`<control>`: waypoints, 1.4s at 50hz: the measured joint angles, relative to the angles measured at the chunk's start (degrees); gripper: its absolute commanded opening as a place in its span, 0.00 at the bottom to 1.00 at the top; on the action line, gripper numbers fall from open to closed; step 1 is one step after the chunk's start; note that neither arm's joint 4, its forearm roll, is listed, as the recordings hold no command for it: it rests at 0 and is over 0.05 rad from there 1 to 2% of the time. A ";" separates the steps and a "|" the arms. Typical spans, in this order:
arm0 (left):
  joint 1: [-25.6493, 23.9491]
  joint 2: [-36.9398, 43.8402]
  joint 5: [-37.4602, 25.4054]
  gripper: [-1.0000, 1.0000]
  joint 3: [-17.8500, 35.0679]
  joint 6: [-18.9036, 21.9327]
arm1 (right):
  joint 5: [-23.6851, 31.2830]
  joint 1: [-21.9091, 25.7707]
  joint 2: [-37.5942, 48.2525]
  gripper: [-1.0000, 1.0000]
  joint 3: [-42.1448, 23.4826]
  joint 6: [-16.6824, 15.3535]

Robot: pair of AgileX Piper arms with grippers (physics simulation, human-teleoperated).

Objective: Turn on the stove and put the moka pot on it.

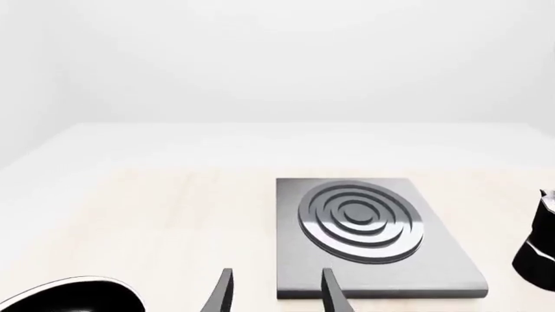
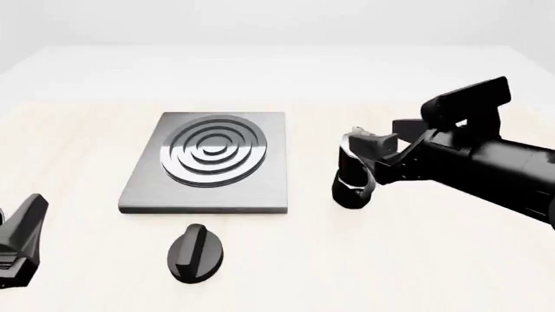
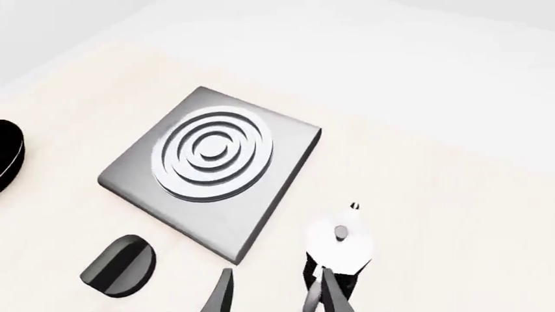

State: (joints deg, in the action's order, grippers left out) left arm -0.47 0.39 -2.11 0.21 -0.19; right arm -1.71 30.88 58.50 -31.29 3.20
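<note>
Left wrist view: left jaws spread apart, grasping nothing, aimed at the stove; the pot peeks in at one edge.
Front view: stove lies mid-desk; knob sits apart, towards the near edge. Pot stands upright on the desk just right of the stove. Right jaws are at the pot; left jaws hang at the left edge.
Right wrist view: right jaws at the pot; grip cannot be told. Knob beside stove.
</note>
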 measured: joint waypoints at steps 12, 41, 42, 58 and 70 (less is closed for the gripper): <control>-0.05 -0.11 -0.44 1.00 -0.13 -0.18 | 0.39 5.49 6.22 1.00 -4.36 0.44; 0.18 0.41 -0.80 1.00 -0.17 -0.24 | -5.03 16.14 22.17 1.00 -11.56 3.70; 0.17 0.44 -0.81 1.00 -0.17 -0.21 | -5.26 16.36 22.67 1.00 -11.78 3.91; -0.12 0.35 -1.10 1.00 -0.17 0.02 | -8.19 19.12 29.92 1.00 -15.23 5.69; 0.13 0.33 -1.32 1.00 -0.17 0.03 | -10.20 20.07 35.92 1.00 -17.15 5.08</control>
State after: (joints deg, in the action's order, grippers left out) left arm -0.34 0.72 -3.42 0.04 -0.16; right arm -11.91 50.95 94.42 -48.44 8.28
